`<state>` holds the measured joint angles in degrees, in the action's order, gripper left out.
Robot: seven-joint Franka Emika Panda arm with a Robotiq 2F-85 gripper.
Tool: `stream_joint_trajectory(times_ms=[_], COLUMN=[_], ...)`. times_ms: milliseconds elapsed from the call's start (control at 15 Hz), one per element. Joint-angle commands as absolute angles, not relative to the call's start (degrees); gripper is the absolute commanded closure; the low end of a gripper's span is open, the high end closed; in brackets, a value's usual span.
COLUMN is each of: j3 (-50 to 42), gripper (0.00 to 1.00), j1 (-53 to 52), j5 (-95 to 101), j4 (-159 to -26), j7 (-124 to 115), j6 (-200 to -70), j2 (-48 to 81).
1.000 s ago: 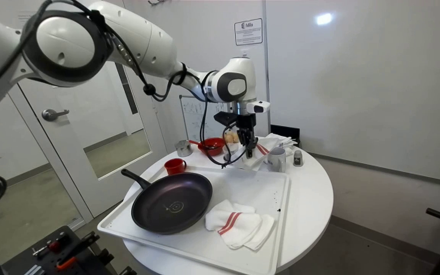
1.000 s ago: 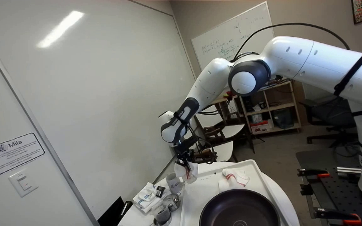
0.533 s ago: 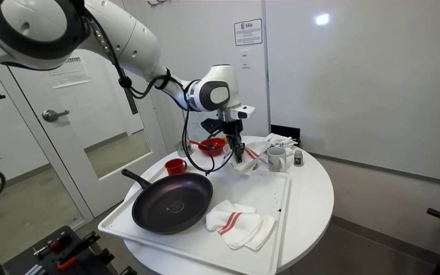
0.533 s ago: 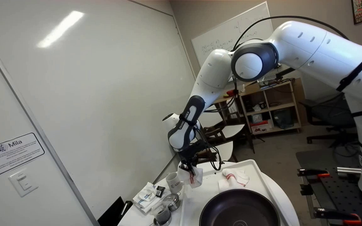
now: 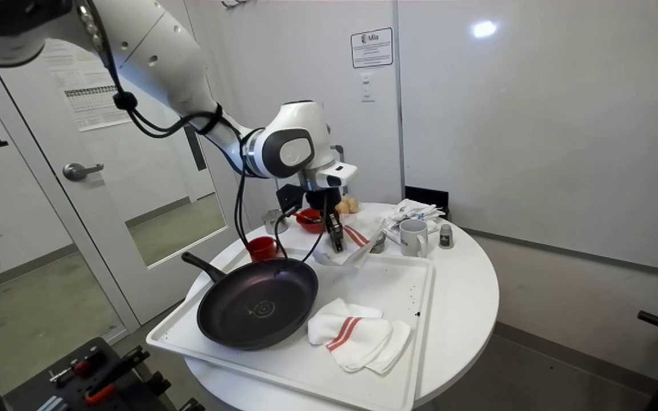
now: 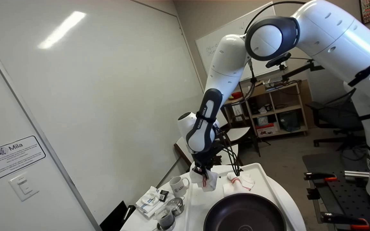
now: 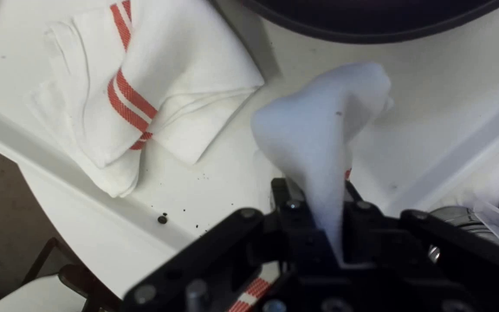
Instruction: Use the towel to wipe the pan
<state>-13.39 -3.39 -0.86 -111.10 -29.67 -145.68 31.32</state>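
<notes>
My gripper [image 5: 337,244] is shut on a white towel with red stripes [image 5: 358,235] and holds it above the back of the white tray [image 5: 400,285]. The gripper [image 6: 202,171] and held towel [image 6: 209,183] also show in an exterior view. In the wrist view the towel [image 7: 319,121] bunches up between the fingers [image 7: 314,193]. The dark pan [image 5: 257,302] lies on the tray, apart from the held towel; it also shows at the wrist view's top edge [image 7: 371,26]. A second red-striped towel [image 5: 357,337] lies crumpled on the tray beside the pan [image 6: 246,213].
A red cup [image 5: 261,249] stands behind the pan. A red bowl [image 5: 309,222], a grey mug [image 5: 413,237], a small shaker [image 5: 445,236] and folded cloths [image 5: 412,212] are at the table's back. A metal container [image 6: 176,206] and clear cup [image 6: 165,217] stand beside the tray.
My gripper has carried the held towel away from the grey mug towards the pan side, leftward in an exterior view and rightward in an exterior view. The pan and second towel have not moved.
</notes>
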Motion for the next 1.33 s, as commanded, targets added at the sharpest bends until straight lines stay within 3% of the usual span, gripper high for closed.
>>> stream_joint_trajectory(times_ms=[0,333,400,1267], j3=[-13.09,-13.13,-13.13,-8.26], gripper=[0.84,0.84,0.9,0.9], j1=[-3.1,-3.12,-3.13,-9.31], j5=[-0.51,-0.46,-0.45,2.21], j4=[-111.96,-113.06,-113.1,-129.58], j7=[-29.95,-30.1,-30.11,-23.03], j6=[-145.77,-145.98,-145.99,-161.41], j2=[30.56,29.72,29.72,25.64])
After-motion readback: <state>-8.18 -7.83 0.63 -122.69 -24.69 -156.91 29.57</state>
